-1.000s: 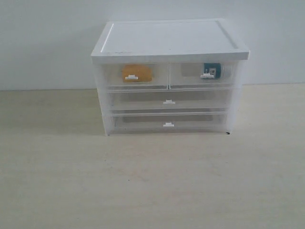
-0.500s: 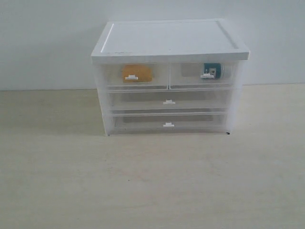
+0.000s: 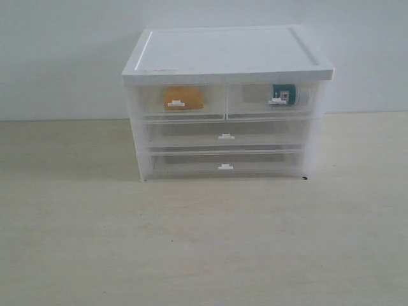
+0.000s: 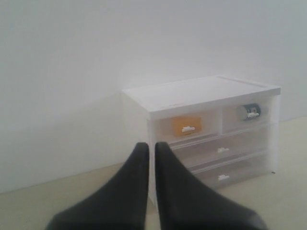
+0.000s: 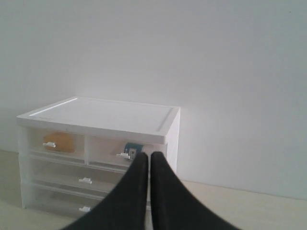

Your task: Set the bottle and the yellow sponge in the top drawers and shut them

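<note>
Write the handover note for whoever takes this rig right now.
Left pincer: shut, empty, clear of the cabinet.
Right pincer: shut, empty, also clear.
Yellow sponge: inside the exterior view's left-hand top drawer.
Bottle: inside the right-hand top drawer.
Done: both things stowed; both top drawers look closed.
Left: nothing apparent.

The cabinet (image 3: 226, 54) stands on the table (image 3: 204, 242) at upper centre of the exterior frame, the wall (image 3: 64, 57) behind it; the sponge (image 3: 183, 97) lies in the left top drawer (image 3: 150, 102); the bottle (image 3: 285, 94) in the right top drawer (image 3: 248, 101); two wide drawers (image 3: 185, 135) sit stacked beneath.
</note>
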